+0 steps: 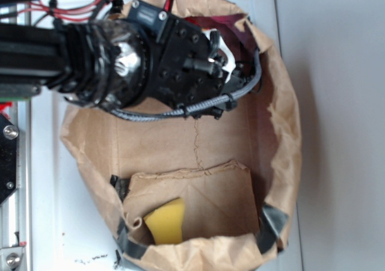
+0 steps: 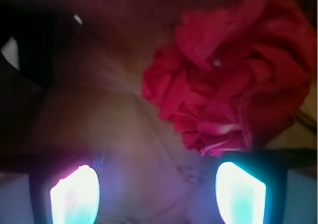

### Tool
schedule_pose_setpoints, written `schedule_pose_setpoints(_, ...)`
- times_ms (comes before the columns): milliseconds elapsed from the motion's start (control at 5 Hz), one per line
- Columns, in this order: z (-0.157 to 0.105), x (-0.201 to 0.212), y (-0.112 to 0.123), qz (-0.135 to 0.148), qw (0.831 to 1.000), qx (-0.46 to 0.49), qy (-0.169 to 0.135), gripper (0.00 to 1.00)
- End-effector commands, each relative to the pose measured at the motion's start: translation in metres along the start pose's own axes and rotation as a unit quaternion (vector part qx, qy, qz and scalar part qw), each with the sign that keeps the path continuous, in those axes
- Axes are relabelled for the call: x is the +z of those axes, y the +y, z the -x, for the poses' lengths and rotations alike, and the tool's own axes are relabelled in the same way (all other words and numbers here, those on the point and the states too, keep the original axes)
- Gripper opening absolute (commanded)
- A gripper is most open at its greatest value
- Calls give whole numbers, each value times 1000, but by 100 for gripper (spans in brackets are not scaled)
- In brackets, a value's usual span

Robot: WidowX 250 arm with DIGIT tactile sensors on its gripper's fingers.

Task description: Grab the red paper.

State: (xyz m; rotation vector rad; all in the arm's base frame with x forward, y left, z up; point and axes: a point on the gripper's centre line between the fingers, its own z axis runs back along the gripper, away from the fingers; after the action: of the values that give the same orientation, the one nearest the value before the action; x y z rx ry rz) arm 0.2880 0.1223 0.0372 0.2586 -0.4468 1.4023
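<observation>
In the wrist view the red paper (image 2: pixel 228 80) is a crumpled bright red wad filling the upper right, lying on the brown floor of the bag. My gripper (image 2: pixel 158 191) is open: its two glowing fingertips (image 2: pixel 74 194) stand wide apart at the bottom edge with only bag floor between them. The wad lies just beyond and above the right fingertip, not between the jaws. In the exterior view the black gripper (image 1: pixel 231 66) reaches into the far end of the brown paper bag (image 1: pixel 180 145), and a sliver of the red paper (image 1: pixel 231 23) shows past it.
A yellow sponge-like block (image 1: pixel 165 222) lies at the bag's near end on a folded flap. The bag's crumpled walls (image 1: pixel 286 115) rise close around the gripper. The bag rests on a white surface (image 1: pixel 45 181), with the robot's frame at left.
</observation>
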Motion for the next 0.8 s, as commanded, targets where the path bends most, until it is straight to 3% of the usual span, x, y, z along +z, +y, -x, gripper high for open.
schedule_pose_setpoints(0, -25, 55, 9, 16, 999, 2, 41, 100)
schedule_pose_setpoints(200, -29, 64, 13, 20, 998, -1, 59, 100)
schedule_pose_setpoints(600, -31, 58, 22, 26, 998, -10, 53, 100)
